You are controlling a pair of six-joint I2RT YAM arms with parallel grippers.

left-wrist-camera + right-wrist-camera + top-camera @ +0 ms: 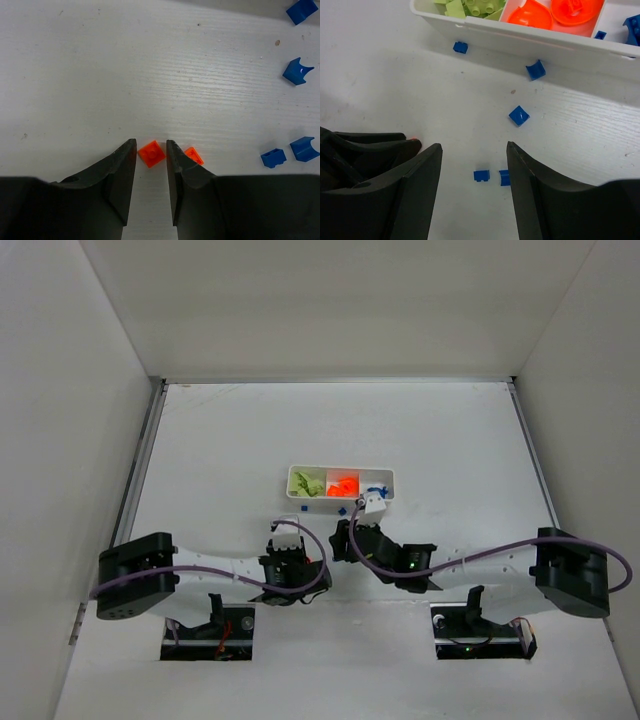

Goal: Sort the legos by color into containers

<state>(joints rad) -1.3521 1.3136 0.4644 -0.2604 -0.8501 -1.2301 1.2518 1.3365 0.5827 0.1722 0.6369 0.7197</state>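
Overhead, the white worktop point(400, 430) carries one long shallow white tray point(340, 498) near the middle of the frame, its long axis running left to right. Its left compartment holds lime green bricks point(470, 7), the middle one holds orange pieces point(555, 10), and the right one holds blue bricks point(632, 25). In the right wrist view the tray crosses the top of the frame, its near wall sloping down toward the right.

Both arms reach in from the left and right sides and meet just below the tray. The right tool point(474, 146) is spread wide and holds nothing. Worktop shows between its fingers, and a small blue brick point(481, 175) lies there, with another point(503, 177) partly hidden against the right finger.

The left tool point(151, 145) is set narrow around a flat square orange brick point(151, 153). This brick lies stud up on the worktop, turned like a diamond so that its corners point at the two fingers. The corners sit at or against the pads; I cannot tell whether they are pressed. A second orange brick point(194, 155) lies just beside the right finger, on its outer side.

More loose blue bricks lie on the worktop below the tray's near wall: one point(460, 47) just beside it at upper left, a curved one point(536, 69) near its middle, and a sloped one point(519, 115) lower down.
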